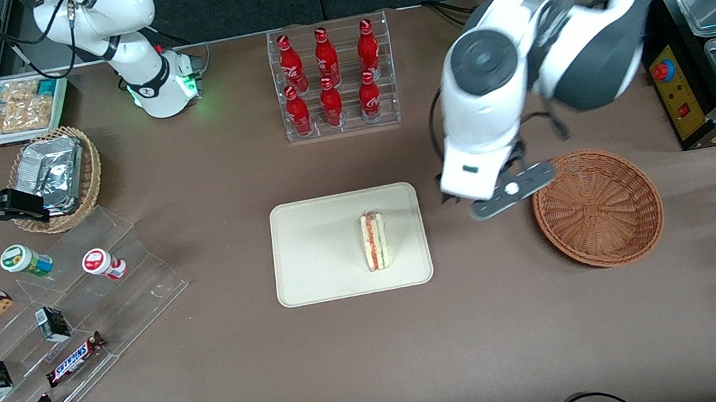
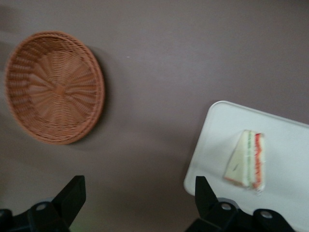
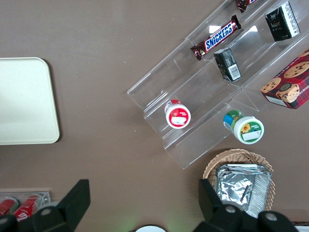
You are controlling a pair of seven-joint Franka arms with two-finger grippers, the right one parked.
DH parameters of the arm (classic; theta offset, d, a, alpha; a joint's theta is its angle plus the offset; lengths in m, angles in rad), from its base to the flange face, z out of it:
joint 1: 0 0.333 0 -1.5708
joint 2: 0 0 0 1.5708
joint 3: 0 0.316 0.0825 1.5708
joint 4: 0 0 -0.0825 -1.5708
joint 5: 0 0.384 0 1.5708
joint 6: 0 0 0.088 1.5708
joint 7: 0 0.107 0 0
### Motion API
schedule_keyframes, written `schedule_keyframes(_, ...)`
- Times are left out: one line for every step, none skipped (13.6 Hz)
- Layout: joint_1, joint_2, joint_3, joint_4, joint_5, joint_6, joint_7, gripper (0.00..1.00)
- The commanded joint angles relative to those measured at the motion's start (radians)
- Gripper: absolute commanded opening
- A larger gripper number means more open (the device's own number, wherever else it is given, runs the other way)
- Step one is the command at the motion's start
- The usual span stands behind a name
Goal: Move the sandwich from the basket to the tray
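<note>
Since the sandwich (image 1: 375, 241) lies on the tray (image 1: 317, 261) and the basket (image 1: 597, 206) is seen empty, the task is judged essentially done. The gripper (image 2: 140, 203) is held above the tabletop (image 1: 498, 321) between tray and basket, its fingers (image 2: 71, 195) spread and empty. The fingertips are hidden in the front view.

basket (image 1: 597, 207) — reddish-brown weave | tray (image 1: 317, 261) — cream | sandwich (image 1: 375, 240) — white (orange-red, green layers)
</note>
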Motion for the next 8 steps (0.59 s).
schedule_keyframes(-0.002,-0.095,0.116,-0.019,-0.101,-0.028,0.162,1.0)
schedule_keyframes(-0.002,-0.123,0.174,-0.022,-0.142,-0.036,0.248,1.0)
schedule_keyframes(-0.002,-0.149,0.223,-0.025,-0.175,-0.057,0.328,1.0)
schedule_keyframes(-0.001,-0.172,0.263,-0.027,-0.202,-0.082,0.392,1.0)
schedule_keyframes(0.002,-0.19,0.306,-0.027,-0.23,-0.099,0.458,1.0)
schedule_keyframes(0.007,-0.21,0.344,-0.028,-0.247,-0.102,0.515,1.0)
schedule_keyframes(0.015,-0.222,0.369,-0.03,-0.253,-0.113,0.564,1.0)
schedule_keyframes(0.025,-0.229,0.383,-0.03,-0.256,-0.129,0.616,1.0)
